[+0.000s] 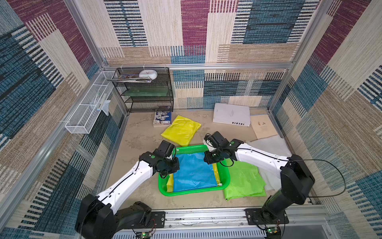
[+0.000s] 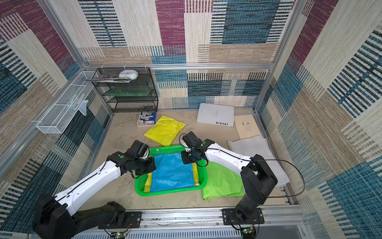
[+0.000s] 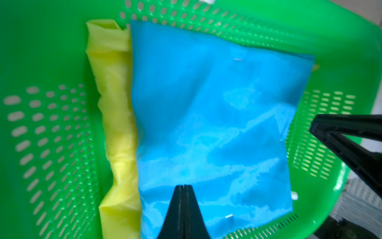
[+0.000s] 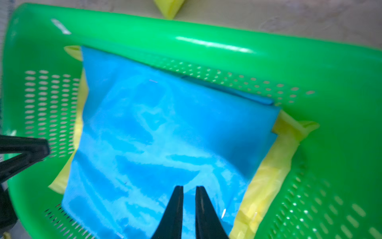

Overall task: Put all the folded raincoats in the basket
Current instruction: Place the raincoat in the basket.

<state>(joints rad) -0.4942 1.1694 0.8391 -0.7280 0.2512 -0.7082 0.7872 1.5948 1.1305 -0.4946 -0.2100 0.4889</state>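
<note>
Bare surface (image 1: 186, 201) fronts the basket (image 1: 162, 185). Inside it the folded blue raincoat (image 1: 194, 173) lies within the rim. Over it, the left claw (image 3: 183, 187) is pinched together, empty; the right claw (image 4: 189, 187) is narrowly parted, empty. A yellow raincoat (image 1: 182, 132) lies just beyond the far rim.

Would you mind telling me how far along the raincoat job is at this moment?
Done: the blue raincoat lies flat in the basket, over a yellow layer. In hand: nothing visibly gripped; the right gripper stands slightly open above it, the left gripper shut. Left: perhaps the yellow raincoat and lime raincoat outside the basket.
</note>
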